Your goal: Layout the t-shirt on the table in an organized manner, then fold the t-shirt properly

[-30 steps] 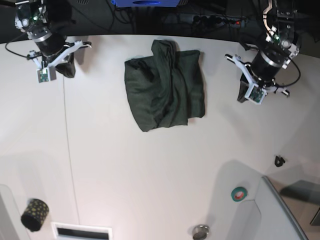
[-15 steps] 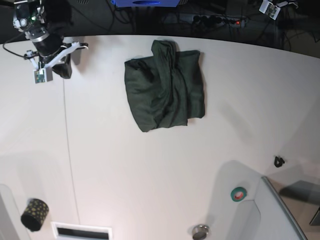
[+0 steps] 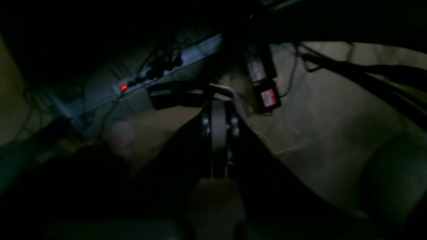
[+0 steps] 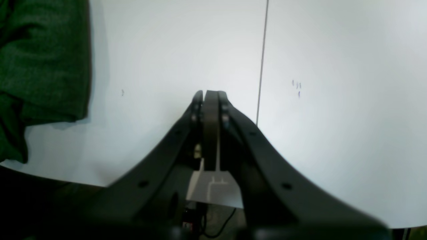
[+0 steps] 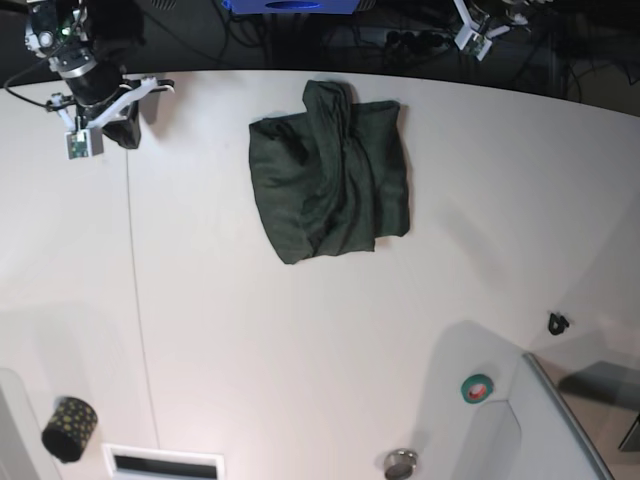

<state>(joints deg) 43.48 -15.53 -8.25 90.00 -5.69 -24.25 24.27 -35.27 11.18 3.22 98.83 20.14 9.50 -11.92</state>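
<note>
The right gripper (image 4: pixel 210 96) hung closed and empty above the table (image 4: pixel 333 133), just beside its seam (image 4: pixel 262 60); the t-shirt (image 4: pixel 40 66) lay bunched well left of that seam.

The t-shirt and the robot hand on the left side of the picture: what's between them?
Only bare white table between the t-shirt and right gripper, in the base view.

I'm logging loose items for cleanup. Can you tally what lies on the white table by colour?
Dark green: 1, the t-shirt
Teal green: 1, the tape roll
Black: 2, the speckled roll and the small clip
Silver: 1, the round metal piece
Total: 5
</note>
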